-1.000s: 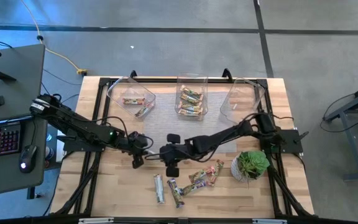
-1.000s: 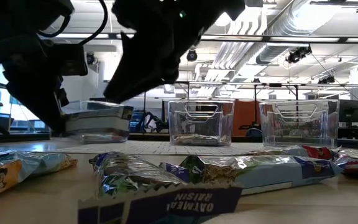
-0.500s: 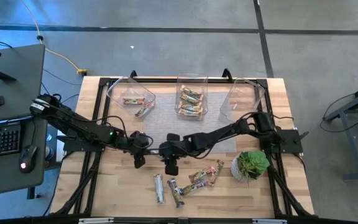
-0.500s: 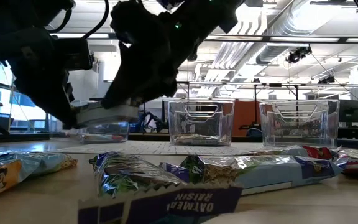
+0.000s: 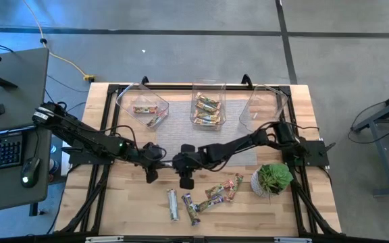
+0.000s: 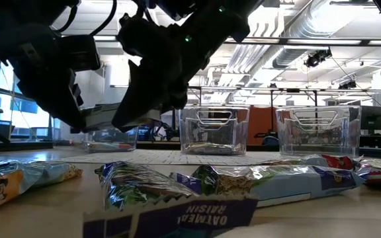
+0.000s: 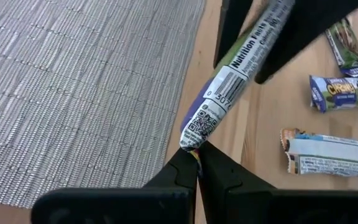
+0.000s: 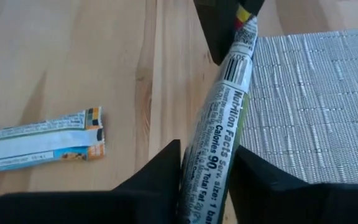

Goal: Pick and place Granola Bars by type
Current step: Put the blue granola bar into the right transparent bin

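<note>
Step in hand: we judge this a handover of one granola bar (image 7: 238, 74) between the two arms, above the wood beside the grey woven mat (image 7: 86, 93).
Left gripper (image 7: 197, 163): clenched on the bar's crimped end seam, the wrapper running away from its tips toward the other arm.
Right gripper (image 8: 205, 163): its fingers (image 8: 160, 171) straddle the far half of the same bar with the "Nutrition Facts" panel between them; we cannot tell whether they press the wrapper yet.
Doing it well: we would have the right jaws bite fully on the bar's body before the left lets go of the seam, then part the arms along the bar's length so the foil does not twist or slip.
Beyond the jaws: loose bars (image 5: 208, 197) lie on the table nearer its front edge; three clear bins (image 5: 206, 108) stand at the back, two with bars in them.
Hard to make out: the held bar's front face and type are turned away; in the high view the bar is lost between the dark wrists; the low view shows only silhouettes.
</note>
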Available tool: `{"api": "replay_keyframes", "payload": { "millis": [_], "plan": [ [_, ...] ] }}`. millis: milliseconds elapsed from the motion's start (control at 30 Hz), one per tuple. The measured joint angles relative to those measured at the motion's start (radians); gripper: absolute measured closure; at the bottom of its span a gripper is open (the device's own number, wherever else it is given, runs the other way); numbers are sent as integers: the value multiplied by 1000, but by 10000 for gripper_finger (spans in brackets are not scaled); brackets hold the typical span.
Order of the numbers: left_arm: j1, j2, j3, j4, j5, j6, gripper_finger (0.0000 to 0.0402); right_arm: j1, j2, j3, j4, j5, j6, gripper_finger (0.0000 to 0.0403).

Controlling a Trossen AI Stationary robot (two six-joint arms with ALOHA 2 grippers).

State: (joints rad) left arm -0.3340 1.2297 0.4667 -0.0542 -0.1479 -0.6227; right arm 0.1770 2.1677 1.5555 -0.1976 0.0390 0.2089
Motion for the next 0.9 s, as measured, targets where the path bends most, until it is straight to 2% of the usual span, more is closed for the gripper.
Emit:
{"api": "replay_keyframes", "payload": {
  "millis": [267, 367, 533, 667, 900],
  "plan": [
    [0, 0, 0, 4, 9, 47, 401, -4, 0, 1, 1, -71, -1, 372],
    [0, 0, 0, 5, 8, 40, 401, -3, 0, 1, 1, -71, -1, 373],
    [0, 0, 0, 1, 19, 34, 400, -2, 0, 1, -20, -65, 33, 341],
    [0, 0, 0, -9, 29, 12, 395, 0, 0, 1, -72, -9, 53, 338],
    [0, 0, -1, -31, -26, 2, 333, -2, 0, 1, -93, -5, 44, 368]
  ]
}}
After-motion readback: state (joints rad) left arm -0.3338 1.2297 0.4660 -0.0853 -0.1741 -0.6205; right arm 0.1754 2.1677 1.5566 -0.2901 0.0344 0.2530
